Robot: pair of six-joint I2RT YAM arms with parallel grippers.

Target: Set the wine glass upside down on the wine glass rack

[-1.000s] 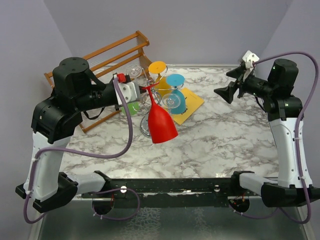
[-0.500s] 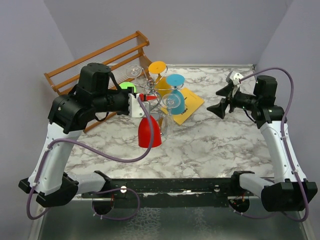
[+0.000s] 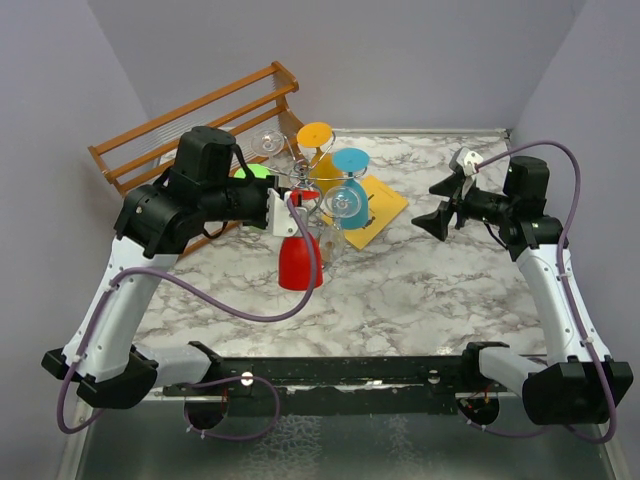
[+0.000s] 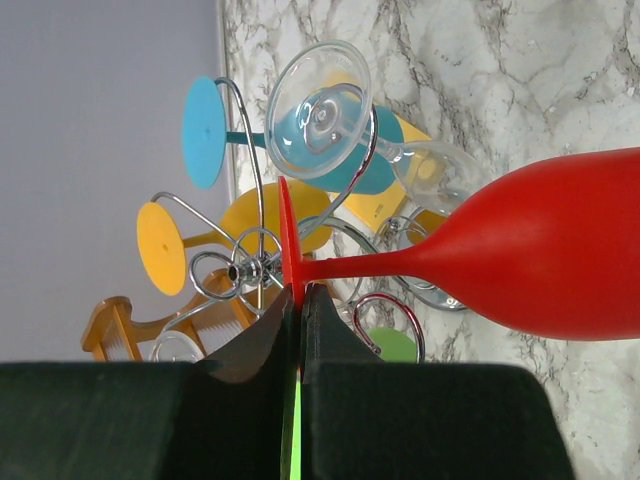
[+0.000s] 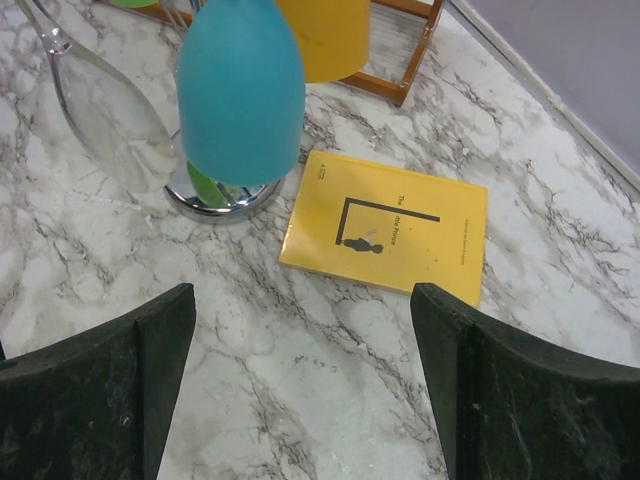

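1. Table: one, marble-patterned. It carries every item listed below except the red wine glass.
2. Wooden shelf rack: one, behind and to the left of the left claw. It has no part in this operation.
3. Wine glass rack: one, chrome wire, directly ahead of the left claw's fingertips.
4. Yellow book: one, flat on the table ahead of and below the right claw.
5. Red wine glass: one, inverted, with the bowl hanging below the left claw and the foot uppermost. The left claw is closed tight on the edge of the foot. The foot stands just beside the rack's central curl.
6. Glasses on the rack, beyond the left claw:
   - one teal glass
   - one yellow glass
   - one green glass, mostly hidden
   - two clear glasses
7. Right claw: spread wide, holding nothing, well apart from the rack.
8. Step in hand, as judged: insertion of the stem into a free arm. It cannot be determined whether the foot already bears on wire. The next move calls for seating the foot on a loop, clear of neighbouring glasses, before release.
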